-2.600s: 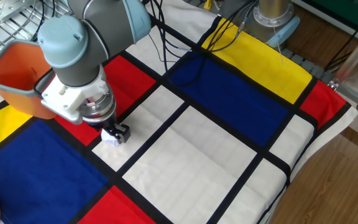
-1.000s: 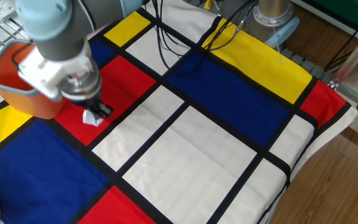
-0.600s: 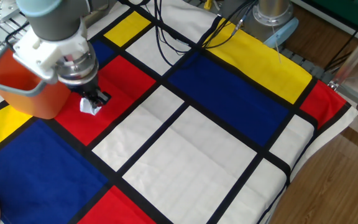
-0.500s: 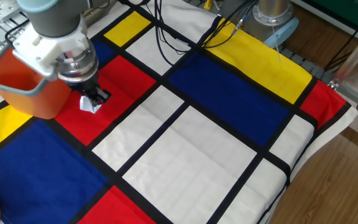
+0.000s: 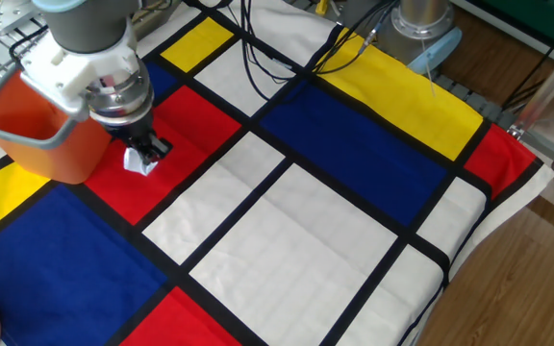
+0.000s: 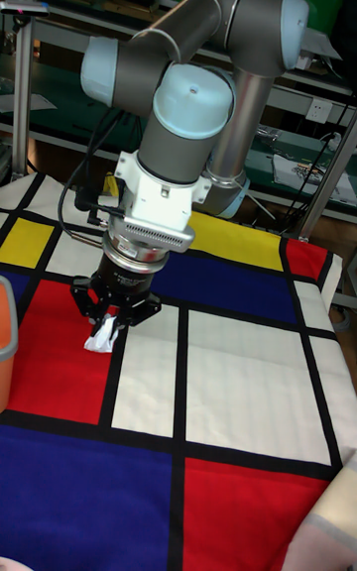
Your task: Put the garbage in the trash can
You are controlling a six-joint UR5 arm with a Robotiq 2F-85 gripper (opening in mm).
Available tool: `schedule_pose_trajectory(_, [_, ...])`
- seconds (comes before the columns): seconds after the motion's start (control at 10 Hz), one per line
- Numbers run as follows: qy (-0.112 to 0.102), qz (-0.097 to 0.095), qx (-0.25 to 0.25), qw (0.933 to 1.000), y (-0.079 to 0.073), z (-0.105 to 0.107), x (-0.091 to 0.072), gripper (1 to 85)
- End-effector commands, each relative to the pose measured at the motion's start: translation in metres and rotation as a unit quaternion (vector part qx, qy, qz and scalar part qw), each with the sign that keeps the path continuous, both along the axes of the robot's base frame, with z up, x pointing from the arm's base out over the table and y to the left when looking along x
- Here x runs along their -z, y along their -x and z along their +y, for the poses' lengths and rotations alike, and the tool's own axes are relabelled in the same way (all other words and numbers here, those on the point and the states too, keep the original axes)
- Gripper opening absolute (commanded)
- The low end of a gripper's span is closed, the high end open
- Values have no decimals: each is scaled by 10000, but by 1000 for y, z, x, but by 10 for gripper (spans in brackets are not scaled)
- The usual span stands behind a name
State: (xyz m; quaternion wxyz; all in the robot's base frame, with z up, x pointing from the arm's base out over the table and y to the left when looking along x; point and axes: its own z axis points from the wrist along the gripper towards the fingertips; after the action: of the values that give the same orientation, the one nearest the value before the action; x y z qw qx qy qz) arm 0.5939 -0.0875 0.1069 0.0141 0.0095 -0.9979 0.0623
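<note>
From the fixed view, my gripper (image 5: 148, 154) is clamped on the garbage (image 5: 140, 163), which hangs just above the red panel of the tablecloth (image 5: 296, 221). The trash can (image 5: 27, 125) sits right beside me, its open mouth up and to the left in the frame.

From the tall fixed view, the garbage (image 6: 101, 335) dangles between my fingers (image 6: 85, 301); the trash can (image 6: 5, 338) peeks in at the left edge, so I judge the carry goes that way.

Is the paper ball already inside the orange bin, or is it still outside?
Outside. The paper ball hangs pinched in the gripper over a red square of the cloth, beside the orange bin, not over its opening.
</note>
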Motion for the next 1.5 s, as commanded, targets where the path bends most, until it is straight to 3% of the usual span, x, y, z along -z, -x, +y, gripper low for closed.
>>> schedule_pose_trajectory(0.0, [218, -133, 547, 9982, -2, -11, -3, 10])
schedule_pose_trajectory(0.3, [312, -190, 723, 9967, -4, -16, -4, 10])
schedule_pose_trajectory(0.6, [388, -24, 176, 9991, 1, -20, -5, 10])
schedule_pose_trajectory(1.0, [387, 176, -256, 9988, 5, -74, -32, 10])
schedule_pose_trajectory(1.4, [396, 214, -381, 9983, 14, -91, -45, 10])
